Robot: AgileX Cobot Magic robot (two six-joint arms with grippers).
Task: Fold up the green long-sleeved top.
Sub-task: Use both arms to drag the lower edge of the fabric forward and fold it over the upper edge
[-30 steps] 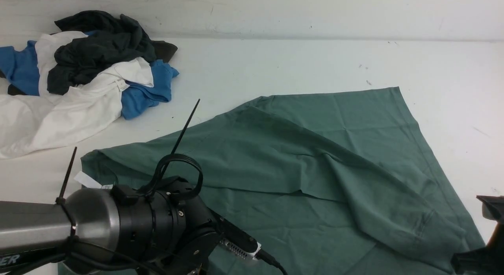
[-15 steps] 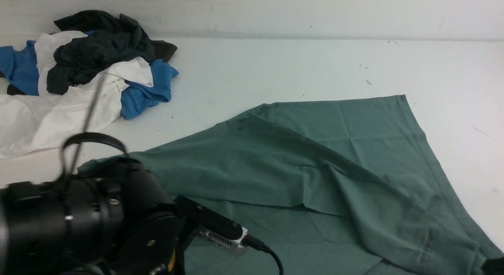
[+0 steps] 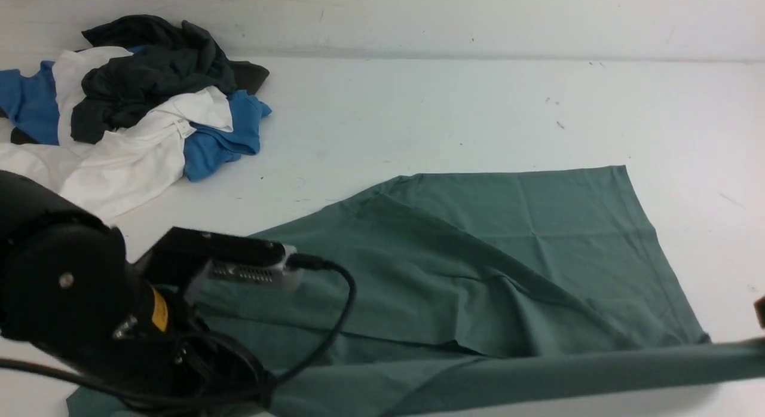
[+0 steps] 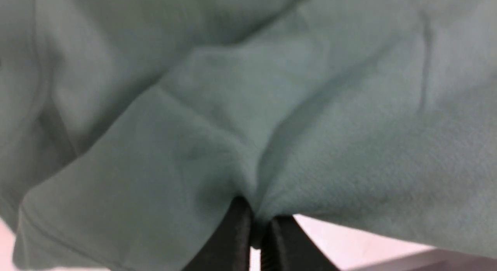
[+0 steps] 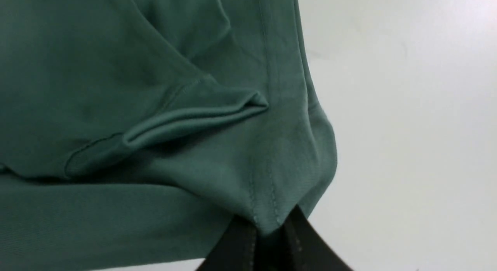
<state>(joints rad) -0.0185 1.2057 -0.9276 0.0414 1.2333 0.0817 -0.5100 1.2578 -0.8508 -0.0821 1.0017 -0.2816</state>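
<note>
The green long-sleeved top [image 3: 538, 238] lies spread over the centre and right of the white table. Its near edge is lifted into a taut band [image 3: 538, 375] that runs from the lower left to the right edge of the front view. In the left wrist view my left gripper [image 4: 254, 228] is shut on a pinch of the green fabric [image 4: 271, 108]. My right gripper [image 5: 268, 234] is shut on a stitched seam corner of the top [image 5: 155, 88]. In the front view the left arm's wrist [image 3: 66, 297] hides its own fingers, and the right gripper's fingers are out of frame.
A heap of blue, white and dark grey garments [image 3: 131, 106] sits at the back left of the table [image 3: 418, 106]. A cable loops from the left wrist camera [image 3: 239, 264] over the top's near left part. A wall bounds the far side.
The left gripper shut on the fabric. Both arms drew back toward me and lifted the near edge into a taut band, and the top's far edge slid closer. The right gripper left the front view.
</note>
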